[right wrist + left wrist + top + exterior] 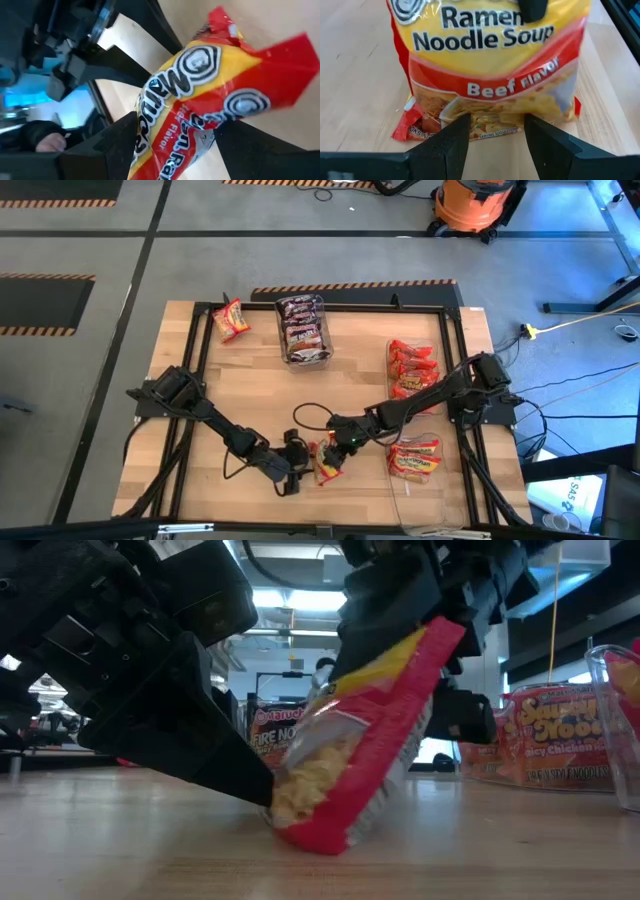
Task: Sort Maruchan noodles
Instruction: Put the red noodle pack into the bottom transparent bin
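Sorting looks well underway but not finished. Near the front edge of the tabletop (250,380), about midway along it, the right gripper (330,452) pinches the upper end of a yellow-and-red beef packet (327,464), whose lower end rests on the wood, tilted. In the right wrist view the dark fingers (120,145) sit on either side of the crinkled wrapper, clamped on it. The left gripper (291,472) lies low just beside this packet on its left; its jaws stand apart with the packet's bottom seam before them, and in the left wrist view its fingertips (455,135) seem to touch or nearly touch that seam without squeezing it.

Already sorted, by the look of it:
- a clear bin (303,355) near the back edge, a little left of centre, holds the dark packets (302,320)
- a second clear bin (392,375) along the right edge holds a row of red packets (412,368)
- a third bin (398,480) at the front right corner holds one or two yellow-orange packets (414,458); exactly how many I cannot tell

Left to do: the beef packet in hand still needs a bin, probably the front right one given its colours, and one stray packet (231,320) lies loose on the wood near the back left corner, outside any bin
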You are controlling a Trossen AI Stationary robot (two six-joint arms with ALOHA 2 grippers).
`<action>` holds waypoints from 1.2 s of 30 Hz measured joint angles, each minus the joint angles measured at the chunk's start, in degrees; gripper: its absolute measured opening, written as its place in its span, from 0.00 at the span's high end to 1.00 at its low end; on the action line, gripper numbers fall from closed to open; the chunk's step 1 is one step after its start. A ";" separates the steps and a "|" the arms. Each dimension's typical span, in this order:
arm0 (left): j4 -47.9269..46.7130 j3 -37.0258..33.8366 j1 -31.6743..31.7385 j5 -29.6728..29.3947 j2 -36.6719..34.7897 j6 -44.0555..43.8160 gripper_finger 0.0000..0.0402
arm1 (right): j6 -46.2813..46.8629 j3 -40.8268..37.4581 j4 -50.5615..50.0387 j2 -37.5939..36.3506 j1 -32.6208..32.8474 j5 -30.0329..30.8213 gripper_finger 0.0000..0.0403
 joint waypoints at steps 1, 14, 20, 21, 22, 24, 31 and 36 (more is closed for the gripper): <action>-0.01 0.00 0.00 0.01 0.00 0.00 0.54 | 0.56 0.01 1.28 0.58 0.00 -0.13 0.40; 0.17 0.00 0.02 -0.17 -0.04 0.00 0.54 | 4.87 0.02 7.44 1.29 -1.21 -8.68 0.40; 0.08 0.00 0.09 -0.43 -0.04 -0.08 0.54 | 6.15 0.04 7.49 1.18 -1.05 -4.70 0.40; 0.10 0.00 0.09 -0.51 -0.04 -0.25 0.54 | 6.37 0.04 7.02 1.18 -1.05 -4.01 0.40; 0.11 0.00 0.09 -0.58 -0.04 -0.31 0.54 | 6.55 0.04 6.24 1.16 -1.05 -4.02 0.40; 0.25 0.00 0.09 -0.58 -0.04 -0.33 0.54 | 6.89 0.04 4.27 1.16 -1.05 -4.42 0.40; 0.12 0.00 0.09 -0.42 -0.04 -0.39 0.54 | 3.03 0.04 6.76 1.16 -1.05 -1.66 0.39; 0.04 0.00 0.09 -0.39 -0.04 -0.42 0.54 | -1.78 0.07 6.69 1.16 -1.05 0.76 0.34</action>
